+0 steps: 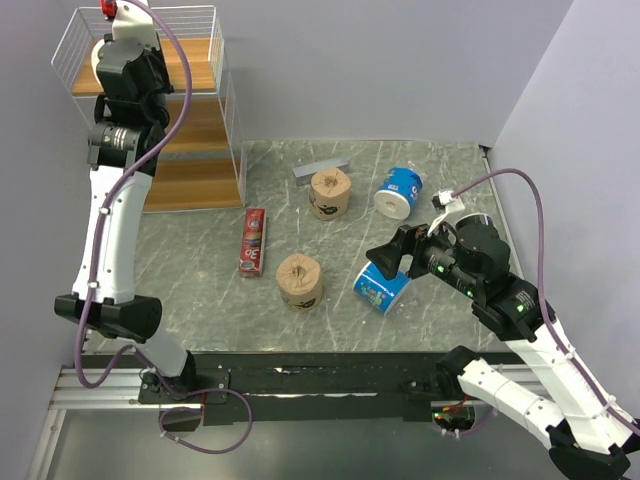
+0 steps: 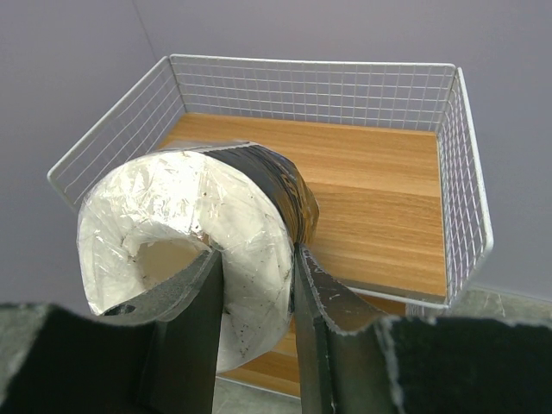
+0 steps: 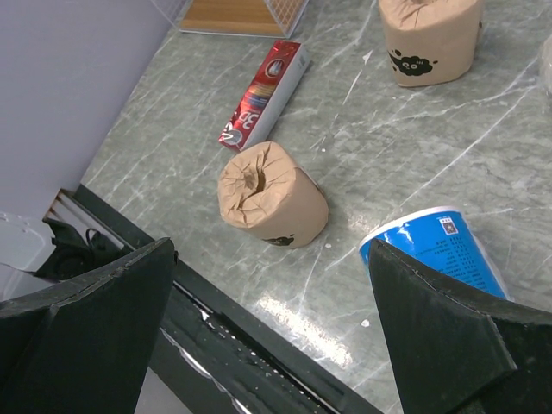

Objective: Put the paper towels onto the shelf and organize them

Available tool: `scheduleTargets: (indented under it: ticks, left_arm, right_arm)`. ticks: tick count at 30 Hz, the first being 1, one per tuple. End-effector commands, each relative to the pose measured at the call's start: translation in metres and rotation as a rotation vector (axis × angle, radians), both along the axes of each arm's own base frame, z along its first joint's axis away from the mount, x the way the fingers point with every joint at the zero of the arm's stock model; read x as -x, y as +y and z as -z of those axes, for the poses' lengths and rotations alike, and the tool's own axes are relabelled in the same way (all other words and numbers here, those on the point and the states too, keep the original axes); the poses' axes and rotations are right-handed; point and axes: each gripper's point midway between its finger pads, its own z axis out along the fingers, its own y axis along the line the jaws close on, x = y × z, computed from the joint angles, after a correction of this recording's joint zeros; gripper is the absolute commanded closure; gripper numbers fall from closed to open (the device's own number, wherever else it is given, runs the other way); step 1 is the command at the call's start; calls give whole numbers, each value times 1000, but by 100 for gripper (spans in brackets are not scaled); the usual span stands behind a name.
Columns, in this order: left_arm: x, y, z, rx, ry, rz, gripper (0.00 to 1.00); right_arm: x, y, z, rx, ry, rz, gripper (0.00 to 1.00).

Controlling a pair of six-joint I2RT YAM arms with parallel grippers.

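Note:
My left gripper (image 2: 254, 285) is shut on a black roll (image 2: 198, 250) with a white wrapped end, one finger in its core. It holds the roll over the top wooden board (image 2: 379, 198) of the white wire shelf (image 1: 190, 130). The roll's white end shows in the top view (image 1: 100, 58). My right gripper (image 1: 390, 262) is open and empty, well above a lying blue-and-white roll (image 1: 383, 287), which also shows in the right wrist view (image 3: 440, 254). Two tan rolls (image 1: 330, 192) (image 1: 300, 280) and another blue-and-white roll (image 1: 400, 190) are on the table. The second black roll is partly in view behind my right gripper.
A flat red box (image 1: 253, 242) lies left of the near tan roll (image 3: 272, 205). A grey bar (image 1: 320, 167) lies behind the far tan roll. The shelf's two lower boards show no rolls. The wire rim (image 2: 466, 172) surrounds the top board.

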Motion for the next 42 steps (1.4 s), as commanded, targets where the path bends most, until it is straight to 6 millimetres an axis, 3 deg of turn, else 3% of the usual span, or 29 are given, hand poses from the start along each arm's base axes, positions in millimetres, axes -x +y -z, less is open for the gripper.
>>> scheduleTargets:
  ticks: [1,10,16,21,25,32,42]
  left_arm:
    - [1,11,-33,13,-101,0,96]
    - [-18,37,-34,-17,-110,-68,88]
    - [-38,46,-23,-7,-108,-76,82]
    - [-50,52,-29,-7,-143,-67,74]
    - [-60,49,-34,-24,-168,-35,54]
    - [-58,47,-51,-39,-227,-19,24]
    - [-68,51,-53,-50,-252,-12,20]
  right_arm:
    - [-1,-3,-19,-36,-56,17,1]
    - [-1,-10,-20,-21,-78,40,1]
    - [-3,-7,-19,-17,-68,30,0]
    - [-2,-7,-22,-20,-79,31,1]
    - [-4,-8,-20,-6,-74,35,0]
    - [-8,-7,-22,-3,-76,42,0]
    - [-9,-6,-23,-11,-68,49,0]
